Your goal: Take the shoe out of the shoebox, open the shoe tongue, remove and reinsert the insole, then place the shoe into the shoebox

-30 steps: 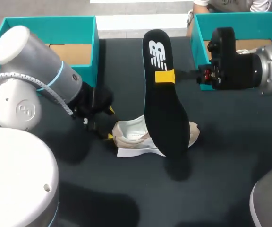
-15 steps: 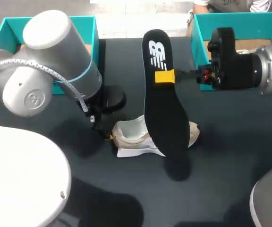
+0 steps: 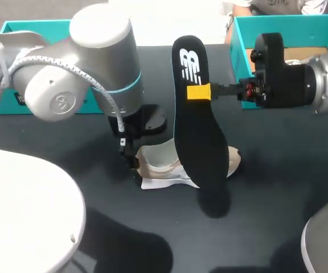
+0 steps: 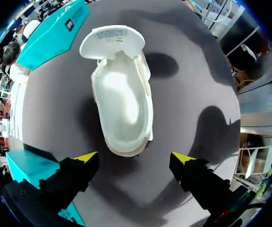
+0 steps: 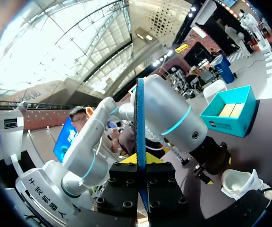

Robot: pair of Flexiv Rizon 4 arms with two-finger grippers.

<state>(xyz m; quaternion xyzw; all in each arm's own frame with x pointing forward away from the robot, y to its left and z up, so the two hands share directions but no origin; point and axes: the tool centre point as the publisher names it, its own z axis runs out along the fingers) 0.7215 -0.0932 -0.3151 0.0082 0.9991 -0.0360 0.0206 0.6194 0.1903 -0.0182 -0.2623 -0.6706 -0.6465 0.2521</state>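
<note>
**Holding the insole clear, shoe open beneath**

Pinched edge-on in the right gripper, whose fingers are closed tight on it, the insole hangs upright, its lower end near the shoe. It looks thin, light and bendy, so a grip near mid-length suits it. The shoe lies on the table, tongue thrown back, soft-sided. The left gripper hovers over the heel end, fingers spread wide, holding nothing.

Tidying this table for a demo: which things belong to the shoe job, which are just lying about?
Job: white and beige shoe; black foam insole in right hand; left teal cardboard shoebox; right teal cardboard shoebox.
Lying about: dark table.
</note>
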